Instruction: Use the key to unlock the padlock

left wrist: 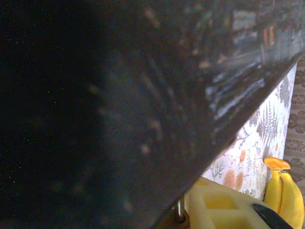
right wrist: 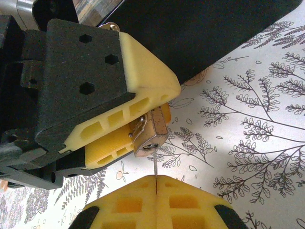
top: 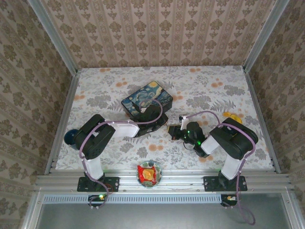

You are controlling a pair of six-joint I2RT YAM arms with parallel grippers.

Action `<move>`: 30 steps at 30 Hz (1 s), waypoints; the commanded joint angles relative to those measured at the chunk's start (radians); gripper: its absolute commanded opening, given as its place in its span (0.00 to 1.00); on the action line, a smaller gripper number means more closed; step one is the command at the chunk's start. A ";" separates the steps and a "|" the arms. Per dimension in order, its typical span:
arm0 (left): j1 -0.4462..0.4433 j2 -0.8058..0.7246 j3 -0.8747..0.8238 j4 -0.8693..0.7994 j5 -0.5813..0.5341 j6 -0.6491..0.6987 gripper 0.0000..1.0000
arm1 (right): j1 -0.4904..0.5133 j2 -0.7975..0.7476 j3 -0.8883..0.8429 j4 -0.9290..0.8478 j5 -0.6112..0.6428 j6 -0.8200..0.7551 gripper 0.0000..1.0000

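In the right wrist view the small brass padlock [right wrist: 151, 133] is clamped between the yellow fingers [right wrist: 143, 81] of my left gripper, keyhole end facing down. My right gripper [right wrist: 156, 177] is shut on the key [right wrist: 155, 164]. Its thin blade runs straight up from the fingertips into the keyhole. In the left wrist view a bit of the silver shackle [left wrist: 179, 210] shows beside one yellow finger [left wrist: 219, 210]. From the top, the left gripper [top: 161, 125] and the right gripper [top: 172, 130] meet tip to tip at mid-table.
The Starry Night tin [top: 147, 99] stands just behind the left gripper, and its dark side [left wrist: 143, 95] looms close. A yellow banana [top: 233, 116] lies at the right. A bowl [top: 149, 174] sits at the near edge and a dark ball [top: 70, 137] at the left.
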 commanded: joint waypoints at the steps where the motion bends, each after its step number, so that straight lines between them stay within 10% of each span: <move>1: -0.007 0.055 -0.029 -0.013 0.138 -0.105 0.00 | -0.006 0.001 0.028 0.042 -0.010 0.005 0.00; 30: -0.007 0.054 -0.037 -0.020 0.148 -0.118 0.00 | -0.027 -0.061 0.042 -0.001 -0.041 -0.023 0.00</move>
